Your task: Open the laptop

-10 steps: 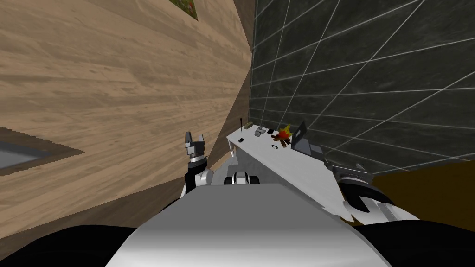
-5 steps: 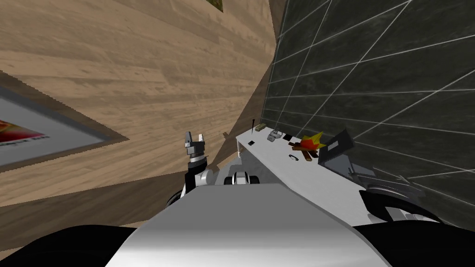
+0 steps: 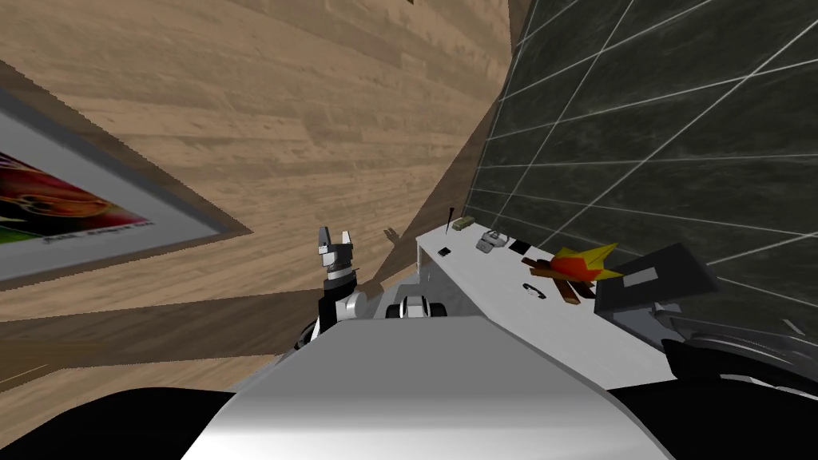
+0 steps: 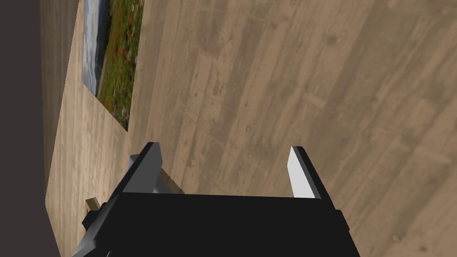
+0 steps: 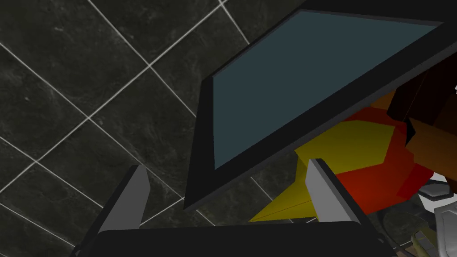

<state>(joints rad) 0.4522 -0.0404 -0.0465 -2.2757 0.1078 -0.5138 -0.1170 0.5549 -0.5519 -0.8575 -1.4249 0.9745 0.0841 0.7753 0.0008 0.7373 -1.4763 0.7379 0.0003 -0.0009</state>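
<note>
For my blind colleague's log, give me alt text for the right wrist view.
A laptop, lid raised, shows its blue-grey screen in a black frame ahead of the right arm's open jaws. Past it lies a red and yellow shape, with dark tiles behind.

The worktop (image 3: 511, 311) runs along the tiled wall (image 3: 679, 120) on my right. The laptop (image 3: 651, 279) stands on its near end with the lid raised. A flame-shaped ornament (image 3: 579, 267) lies just beyond it on the worktop, and small items (image 3: 493, 239) are strung farther along toward the far end. The right end effector (image 5: 225, 165) sits before the laptop's lid, apart from it, with the ornament past the lid. The left end effector (image 3: 335, 233) stands left of the worktop, before the plank wall (image 3: 279, 120), which bears a picture (image 3: 64, 208).
</note>
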